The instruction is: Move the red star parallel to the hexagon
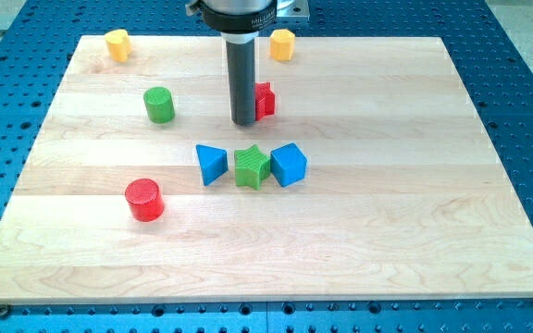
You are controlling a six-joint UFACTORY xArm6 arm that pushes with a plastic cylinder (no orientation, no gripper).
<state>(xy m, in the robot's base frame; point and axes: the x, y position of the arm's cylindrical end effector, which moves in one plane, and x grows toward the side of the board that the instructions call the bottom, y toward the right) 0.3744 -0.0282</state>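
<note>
The red star (pixel 265 100) lies on the wooden board, upper middle, partly hidden behind my rod. My tip (pixel 242 122) rests on the board right at the star's left side, touching or nearly touching it. The yellow hexagon (pixel 282 44) stands near the view's top edge of the board, above and slightly right of the red star.
A yellow heart-shaped block (pixel 117 43) sits at the top left. A green cylinder (pixel 159 104) is left of my tip. A blue triangle (pixel 211 164), a green star (pixel 252 166) and a blue cube (pixel 289 165) form a row below. A red cylinder (pixel 143 200) lies at lower left.
</note>
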